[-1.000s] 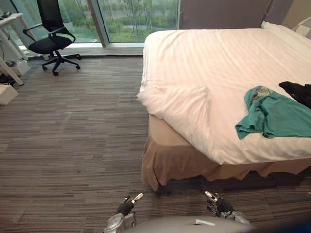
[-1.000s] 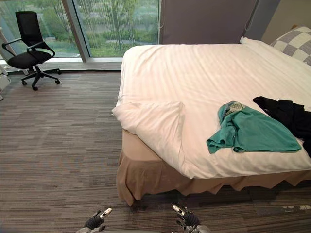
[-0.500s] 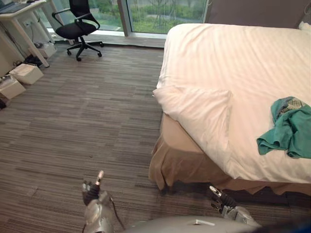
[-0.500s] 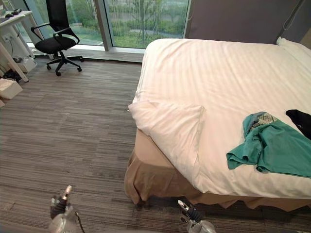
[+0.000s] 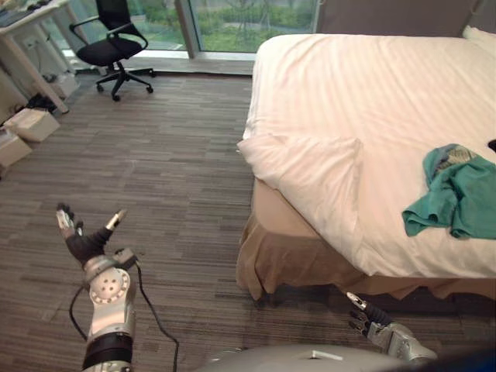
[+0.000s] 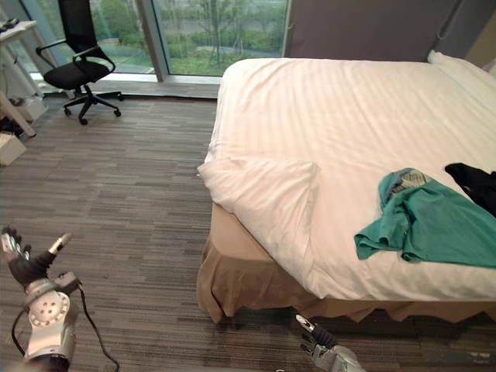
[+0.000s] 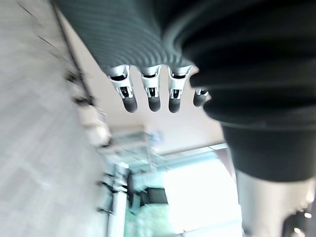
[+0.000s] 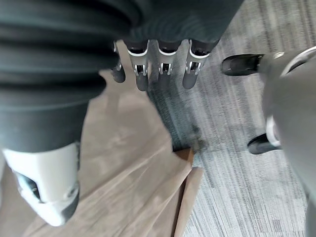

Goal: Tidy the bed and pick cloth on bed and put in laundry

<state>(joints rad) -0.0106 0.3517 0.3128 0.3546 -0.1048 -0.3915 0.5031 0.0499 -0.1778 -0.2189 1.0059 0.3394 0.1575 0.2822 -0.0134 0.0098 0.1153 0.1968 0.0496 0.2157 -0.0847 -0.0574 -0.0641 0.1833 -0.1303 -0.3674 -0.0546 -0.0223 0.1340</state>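
A green cloth (image 5: 457,190) lies crumpled near the bed's right front edge, and a black cloth (image 6: 474,182) lies just past it. The bed (image 5: 364,93) has a white duvet whose front left corner (image 5: 310,167) is folded back, baring the tan skirt (image 5: 287,256). My left hand (image 5: 81,240) is raised over the carpet, far left of the bed, its fingers (image 7: 150,94) straight and empty. Low by the bed's foot, my right hand (image 5: 364,314) is open too, its fingers (image 8: 163,69) hanging in front of the skirt and holding nothing.
A black office chair (image 5: 108,46) stands by the window (image 5: 248,15) at the back left. A white desk (image 5: 27,31) and boxes (image 5: 31,124) line the left wall. Striped carpet (image 5: 170,178) stretches between them and the bed.
My left arm has swung out to the left and lifted, the hand staying open. The camera has shifted a little. The right hand stays low by the bed's foot.
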